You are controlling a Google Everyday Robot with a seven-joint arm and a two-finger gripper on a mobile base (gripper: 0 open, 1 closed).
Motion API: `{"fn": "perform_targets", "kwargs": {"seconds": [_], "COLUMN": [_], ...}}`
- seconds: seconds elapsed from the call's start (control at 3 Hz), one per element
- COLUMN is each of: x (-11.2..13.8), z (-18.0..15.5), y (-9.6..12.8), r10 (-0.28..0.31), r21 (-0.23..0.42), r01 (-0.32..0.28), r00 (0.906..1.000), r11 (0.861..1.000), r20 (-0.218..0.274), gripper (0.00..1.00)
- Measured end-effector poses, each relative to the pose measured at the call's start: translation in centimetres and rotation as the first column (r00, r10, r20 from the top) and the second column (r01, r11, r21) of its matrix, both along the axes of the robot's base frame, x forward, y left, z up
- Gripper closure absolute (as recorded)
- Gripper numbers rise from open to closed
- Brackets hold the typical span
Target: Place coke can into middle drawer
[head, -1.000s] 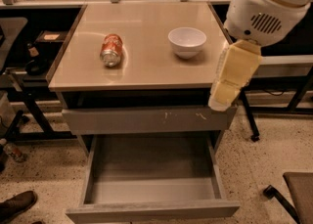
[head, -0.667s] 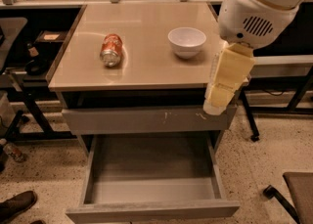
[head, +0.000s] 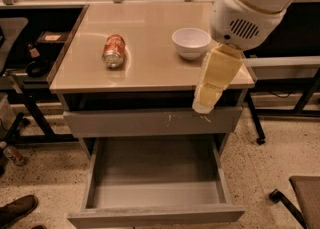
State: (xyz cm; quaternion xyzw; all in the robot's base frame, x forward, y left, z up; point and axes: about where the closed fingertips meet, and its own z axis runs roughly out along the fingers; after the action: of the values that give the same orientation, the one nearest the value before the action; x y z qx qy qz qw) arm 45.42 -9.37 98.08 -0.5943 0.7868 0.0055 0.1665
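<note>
I am hanging my open, empty fingers [head: 203, 104] off the bench's [head: 150, 25] front edge, seeing one toppled coke can [head: 114, 51], one white bowl [head: 191, 42], one open middle drawer [head: 152, 165].

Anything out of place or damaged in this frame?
The coke can lies on its side on the countertop, not upright. White scuffs mark the closed drawer front. The claw hangs over the countertop's front edge, apart from the can.

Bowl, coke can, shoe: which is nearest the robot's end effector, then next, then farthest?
The end effector hangs by the front right edge of the tabletop.
1. white bowl, tabletop right.
2. coke can, tabletop left.
3. brown shoe, floor, far left.
</note>
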Motion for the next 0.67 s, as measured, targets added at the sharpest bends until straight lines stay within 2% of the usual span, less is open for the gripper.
{"fn": "perform_targets", "kwargs": {"seconds": [0.33,0.67], "x": [2.8,8.4], "z": [-0.7,-2.5], "y": [1.7,5.3], "r10": [-0.072,-0.118], "r21": [0.027,0.024], "r01": [0.072,0.12], "r00": [0.9974,0.9916], "r11": [0.997,0.993], "r20": [-0.003,-0.052], "gripper": [0.0,0.0]}}
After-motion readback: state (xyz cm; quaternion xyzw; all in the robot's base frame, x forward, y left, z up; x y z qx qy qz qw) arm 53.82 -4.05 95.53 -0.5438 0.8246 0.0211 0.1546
